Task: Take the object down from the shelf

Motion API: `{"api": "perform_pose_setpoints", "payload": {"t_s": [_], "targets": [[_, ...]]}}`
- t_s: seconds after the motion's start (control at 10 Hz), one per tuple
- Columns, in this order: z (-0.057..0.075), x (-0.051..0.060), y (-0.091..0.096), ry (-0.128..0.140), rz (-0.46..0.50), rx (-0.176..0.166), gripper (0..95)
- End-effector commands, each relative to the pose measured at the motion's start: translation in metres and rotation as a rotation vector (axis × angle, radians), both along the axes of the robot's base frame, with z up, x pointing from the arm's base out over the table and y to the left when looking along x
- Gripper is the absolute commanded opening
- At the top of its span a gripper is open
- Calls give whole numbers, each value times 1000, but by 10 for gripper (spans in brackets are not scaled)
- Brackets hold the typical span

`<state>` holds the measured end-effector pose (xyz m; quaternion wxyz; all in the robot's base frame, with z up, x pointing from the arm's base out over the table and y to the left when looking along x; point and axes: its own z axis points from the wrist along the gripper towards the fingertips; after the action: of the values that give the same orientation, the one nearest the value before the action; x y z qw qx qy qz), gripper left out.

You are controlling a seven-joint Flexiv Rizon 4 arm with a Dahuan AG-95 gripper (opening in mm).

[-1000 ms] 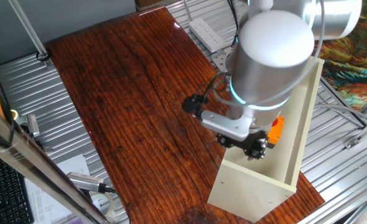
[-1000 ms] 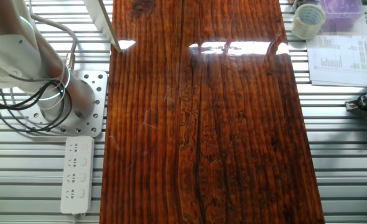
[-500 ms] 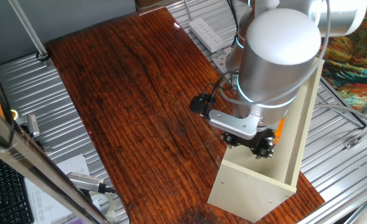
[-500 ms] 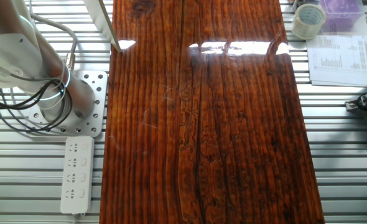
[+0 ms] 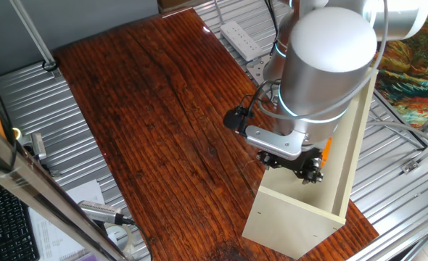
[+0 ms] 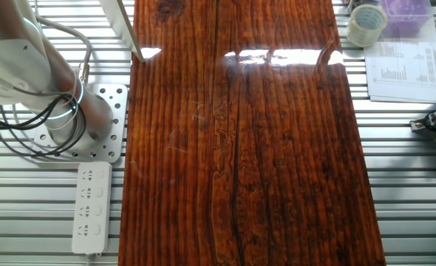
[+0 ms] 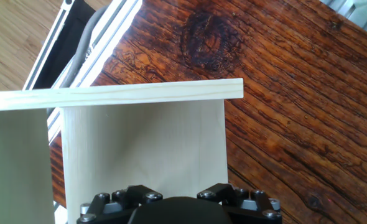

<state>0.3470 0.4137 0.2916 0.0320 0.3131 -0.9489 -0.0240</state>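
Dark wooden surface (image 5: 149, 116) carries the cream shelf (image 5: 301, 217); inside it, the orange object (image 5: 326, 150) peeks behind the gripper (image 5: 308, 170), jaws' state unclear.

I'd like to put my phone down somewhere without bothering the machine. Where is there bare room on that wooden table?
The wooden table is bare over its long stretch from the far corner by the power strip toward the near edge. It is crowded only at the right end, where the cream shelf stands and the gripper reaches in beside the orange box.
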Motion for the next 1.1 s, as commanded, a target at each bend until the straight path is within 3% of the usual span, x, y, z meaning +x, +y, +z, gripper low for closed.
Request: {"api": "perform_pose_setpoints", "payload": {"t_s": [0.1, 0.9, 1.1], "targets": [[0, 0, 0, 1, -6, 0, 760], [0, 0, 0, -10, -26, 3, 760], [1, -9, 9, -4, -23, -3, 760]]}}
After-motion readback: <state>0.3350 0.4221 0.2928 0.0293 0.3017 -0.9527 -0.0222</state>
